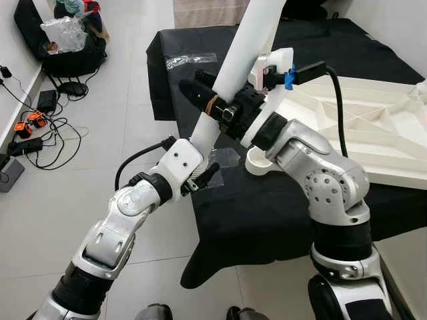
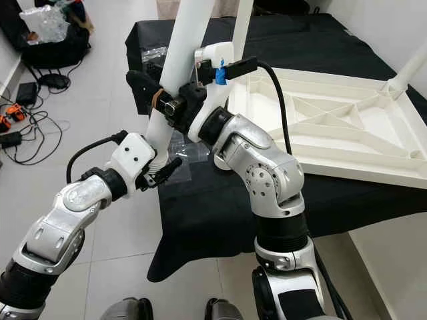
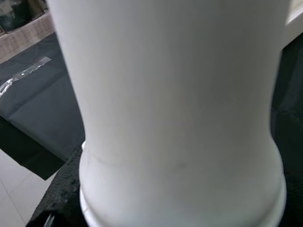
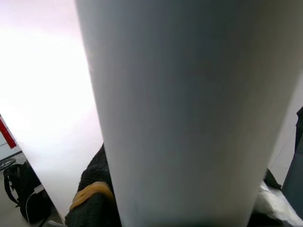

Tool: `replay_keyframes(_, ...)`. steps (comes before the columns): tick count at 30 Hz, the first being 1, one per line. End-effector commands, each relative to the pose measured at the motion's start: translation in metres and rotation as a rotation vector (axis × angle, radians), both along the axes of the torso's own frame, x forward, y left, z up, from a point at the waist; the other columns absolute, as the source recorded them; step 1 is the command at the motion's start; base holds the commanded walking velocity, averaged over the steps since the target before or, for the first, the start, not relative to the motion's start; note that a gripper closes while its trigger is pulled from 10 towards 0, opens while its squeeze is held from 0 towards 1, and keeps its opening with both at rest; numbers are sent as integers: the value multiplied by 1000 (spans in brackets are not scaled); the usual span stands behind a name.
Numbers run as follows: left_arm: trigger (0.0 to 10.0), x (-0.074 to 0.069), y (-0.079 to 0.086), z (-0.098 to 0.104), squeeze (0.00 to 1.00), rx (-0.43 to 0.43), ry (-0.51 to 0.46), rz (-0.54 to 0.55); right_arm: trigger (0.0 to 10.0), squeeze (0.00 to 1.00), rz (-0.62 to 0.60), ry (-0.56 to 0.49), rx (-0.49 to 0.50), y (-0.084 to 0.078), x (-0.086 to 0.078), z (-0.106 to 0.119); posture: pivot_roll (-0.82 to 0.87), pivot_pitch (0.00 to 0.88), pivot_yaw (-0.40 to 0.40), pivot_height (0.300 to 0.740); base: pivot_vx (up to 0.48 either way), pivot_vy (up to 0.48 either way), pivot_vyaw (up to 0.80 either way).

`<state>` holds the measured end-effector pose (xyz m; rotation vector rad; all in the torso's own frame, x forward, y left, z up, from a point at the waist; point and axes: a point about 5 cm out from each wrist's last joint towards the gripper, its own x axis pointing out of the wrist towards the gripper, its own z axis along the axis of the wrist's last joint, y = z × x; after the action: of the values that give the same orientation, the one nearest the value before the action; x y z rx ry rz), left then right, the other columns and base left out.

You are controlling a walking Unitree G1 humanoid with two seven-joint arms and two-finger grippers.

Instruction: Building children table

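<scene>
Left eye view has both arms on one white table leg (image 1: pixel 237 67), a long tube held at a slant above the near corner of the upturned white tabletop (image 1: pixel 360 133). The tabletop lies ribbed underside up on a surface draped in black cloth (image 1: pixel 267 207), which puts its corner sockets facing upward. One round white socket (image 1: pixel 261 162) sits at the tabletop's near corner, just beside the leg's lower end.

Two grips at different heights look chosen to steer a long, top-heavy piece. The right end effector (image 1: pixel 203 100) is clamped across the leg's middle, black fingers either side of the tube. The left end effector (image 1: pixel 203 175) is closed on the leg's lower end, nearest the socket, where it can aim the tip. In the left wrist view that end shows a stepped collar (image 3: pixel 184 208), probably the part meant to seat in the socket.

The leg is not yet seated; its foot hangs off the tabletop's corner, toward the cloth edge. At the tabletop's far corner another white leg (image 2: pixel 410 70) already stands. A clear plastic bag (image 1: pixel 190 60) lies on the cloth to the left of the tabletop.
</scene>
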<state>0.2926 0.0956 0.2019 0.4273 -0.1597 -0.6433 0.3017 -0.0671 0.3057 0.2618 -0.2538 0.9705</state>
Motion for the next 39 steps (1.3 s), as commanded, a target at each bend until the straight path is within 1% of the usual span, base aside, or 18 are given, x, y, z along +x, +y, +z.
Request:
replay_keyframes(1, 10000, -4, -9, 2, 0, 8, -26, -37, 10000, 0, 22, 9, 3, 3, -1, 0, 27, 151, -33, 740, 0, 0, 0)
replay_keyframes(2, 10000, -4, -9, 2, 0, 8, -26, -37, 10000, 0, 22, 9, 3, 3, -1, 0, 27, 151, -33, 740, 0, 0, 0)
replay_keyframes(3, 10000, -5, -9, 4, 0, 10, -39, -39, 10000, 706, 8, 4, 8, 2, 1, 0, 28, 151, -34, 740, 0, 0, 0)
replay_keyframes(4, 10000, -8, -8, 7, 0, 6, -43, -44, 10000, 1000, 11, 3, 5, 1, 2, -1, 26, 150, -34, 740, 0, 0, 0)
replay_keyframes(7, 10000, -10, -7, 8, 0, 4, -44, -47, 10000, 1000, 12, -4, -2, 1, 2, -2, 26, 150, -34, 740, 0, 0, 0)
replay_keyframes(8, 10000, -15, -4, 7, 0, 5, -35, -63, 10000, 1000, 1, 8, -1, -1, 5, -3, 30, 153, -35, 740, 0, 0, 0)
replay_keyframes(9, 10000, -20, -1, 6, 0, 8, -24, -78, 10000, 482, -5, 17, 0, -3, 6, -4, 30, 153, -35, 740, 0, 0, 0)
replay_keyframes(10, 10000, -23, 1, 5, 0, 11, -16, -89, 10000, 482, -9, 23, 0, -5, 8, -4, 30, 153, -35, 740, 0, 0, 0)
replay_keyframes(11, 10000, -28, 3, 3, 0, 13, 2, -120, 10000, 0, -4, 29, 5, -6, 9, -5, 37, 154, -39, 740, 0, 0, 0)
replay_keyframes(13, 10000, -33, 4, 2, 0, 13, 20, -151, 10000, 0, 3, 33, 10, -7, 9, -6, 37, 154, -39, 740, 0, 0, 0)
replay_keyframes(15, 10000, -42, 6, 0, 0, -18, 82, -219, 10000, 0, 59, 37, 20, -10, 10, -6, 37, 154, -37, 740, 0, 0, 0)
replay_keyframes(16, 10000, -42, 6, 0, 0, -18, 82, -219, 10000, 0, 59, 37, 20, -10, 10, -6, 37, 154, -37, 740, 0, 0, 0)
replay_keyframes(18, 10000, -49, 9, -2, 0, -51, 145, -256, 10000, 0, 115, 40, 23, -14, 11, -7, 41, 153, -37, 740, 0, 0, 0)
replay_keyframes(20, 10000, -49, 9, -2, 0, -51, 145, -256, 10000, 0, 115, 40, 23, -14, 11, -7, 41, 153, -37, 740, 0, 0, 0)
replay_keyframes(23, 10000, -55, 12, -5, 0, -34, 158, -271, 10000, 0, 237, 61, 46, -21, 11, -7, 43, 154, -36, 740, 0, 0, 0)
replay_keyframes(24, 10000, -55, 12, -5, 0, -34, 158, -271, 10000, 0, 237, 61, 46, -21, 11, -7, 43, 154, -36, 740, 0, 0, 0)
replay_keyframes(28, 10000, -58, 15, -5, 0, -38, 169, -269, 10000, 0, 395, 111, 147, -26, 2, -6, 45, 157, -39, 740, 0, 0, 0)
replay_keyframes(39, 10000, -63, 14, -1, 0, -131, 225, -292, 10000, 0, 506, 113, 144, -23, -9, -17, 48, 158, -37, 740, 0, 0, 0)
